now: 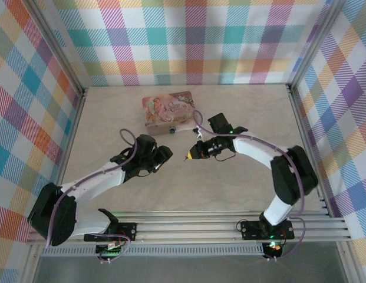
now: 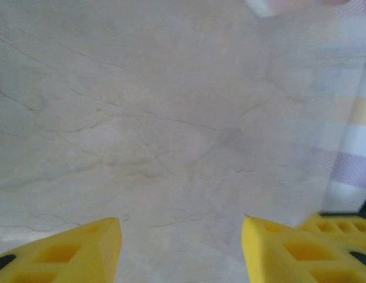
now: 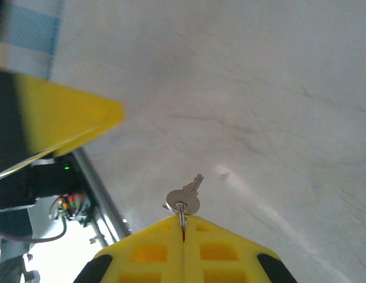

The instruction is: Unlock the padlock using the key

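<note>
The right claw (image 3: 183, 229) was pressed shut on the key (image 3: 184, 199), gripping it by the ring at its head so that the blade stuck out free past the yellow fingertips. From above, that claw hung over the middle of the tabletop (image 1: 106, 118), pointing left. The padlock (image 1: 172, 130) lay well short of it, just beside the near edge of the pink tin (image 1: 169, 109) and a little farther back and to the left of the key's tip. I could not tell whether the padlock touched the tin or which way its keyhole faced.

The left claw (image 2: 180, 229) was partly open and held nothing, with bare tabletop between its fingers (image 2: 65, 250). It hovered near the right claw, on the near side of the padlock.

The step in hand looked like bringing the key to the lock, with the key already picked up and nothing yet inserted. The next move probably called for the left claw to reach the right claw and take the key. The left claw would need to line up with it closely, since the key hung loosely by its ring and might swing.
</note>
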Controlling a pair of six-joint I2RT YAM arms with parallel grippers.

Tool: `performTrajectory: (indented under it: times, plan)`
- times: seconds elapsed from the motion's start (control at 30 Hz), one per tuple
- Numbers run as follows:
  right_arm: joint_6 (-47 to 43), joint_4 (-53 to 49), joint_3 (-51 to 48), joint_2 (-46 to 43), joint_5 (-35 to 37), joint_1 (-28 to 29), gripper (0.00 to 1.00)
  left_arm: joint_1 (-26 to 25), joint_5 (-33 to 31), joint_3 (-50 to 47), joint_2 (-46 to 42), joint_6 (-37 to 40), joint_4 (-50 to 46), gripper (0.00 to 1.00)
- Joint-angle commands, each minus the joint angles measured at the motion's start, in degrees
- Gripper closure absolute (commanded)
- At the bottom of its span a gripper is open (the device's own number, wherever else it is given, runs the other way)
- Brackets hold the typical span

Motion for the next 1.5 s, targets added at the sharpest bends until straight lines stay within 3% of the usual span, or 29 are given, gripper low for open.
performTrajectory:
  times: [0.0, 0.33, 0.5, 0.63, 0.9, 1.47]
  plan:
    - [-6.6, -3.8, 1.4, -3.8, -3.2, 0.3, 1.00, 0.9, 1.7, -2.8, -3.5, -9.8, 9.7, 0.43]
    - [-11.3, -7.8, 4.8, -6.7, -3.5, 0.6, 1.00, 2.7, 2.3, 3.0, -8.8, -16.6, 3.2, 0.52]
    - [-17.7, -4.7, 2.6, -10.6, -4.3, 2.3, 1.00, 2.4, 8.0, 9.3, -4.6, -17.5, -0.5, 0.52]
    - [-22.1, -3.1, 1.6, -12.5, -5.1, 2.9, 1.00, 1.0, 8.2, 11.7, -1.2, -20.0, -2.0, 0.53]
    - [-26.6, -4.6, 1.9, -12.6, -2.7, 3.9, 1.00, -0.3, 10.8, 10.5, 1.5, -25.8, 2.8, 0.57]
    - [-21.2, 5.3, -2.6, -14.2, 3.3, 3.9, 1.00, -5.1, 10.4, 9.5, 6.0, -34.6, 12.1, 0.60]
